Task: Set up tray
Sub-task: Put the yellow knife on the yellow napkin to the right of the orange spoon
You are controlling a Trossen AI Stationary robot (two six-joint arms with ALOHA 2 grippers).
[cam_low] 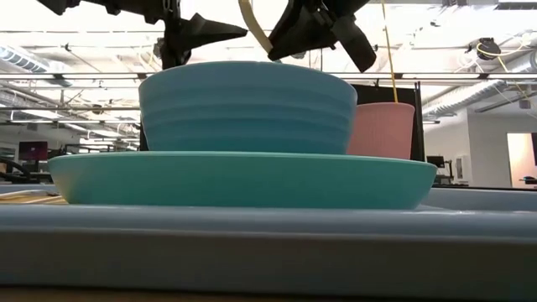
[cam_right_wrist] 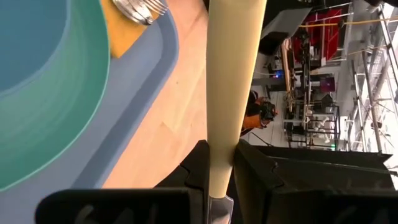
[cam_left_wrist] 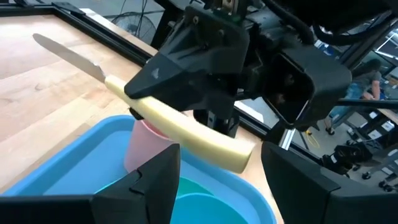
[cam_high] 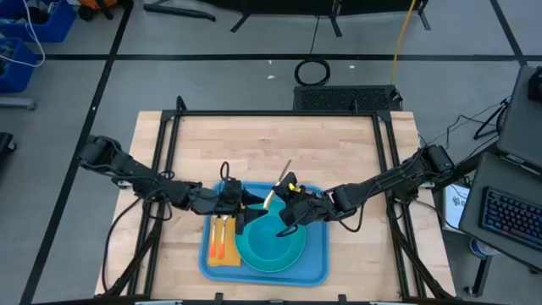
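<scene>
The blue tray (cam_high: 315,263) holds a turquoise plate (cam_high: 284,254) with a blue bowl (cam_low: 247,105) on it, a pink cup (cam_left_wrist: 144,142) and an orange napkin (cam_high: 222,250) bearing cutlery. Above the tray hangs a knife (cam_left_wrist: 186,127) with a cream handle and a metal blade (cam_left_wrist: 68,55). My right gripper (cam_right_wrist: 219,167) is shut on the knife. My left gripper (cam_left_wrist: 221,171) is open, facing the right one, with its fingers standing on either side of the handle's free end (cam_left_wrist: 239,155) and apart from it. My right gripper pinches the knife's cream handle (cam_right_wrist: 219,149) between its two fingers, close to where the blade begins. The fingers come from the table's right side and lie across the knife. The knife is lifted clear above the tray, its blade toward the far edge.
Bare wooden table (cam_high: 271,144) lies beyond the tray, bounded by a black frame (cam_high: 279,113). The bowl and the cup stand right below both grippers.
</scene>
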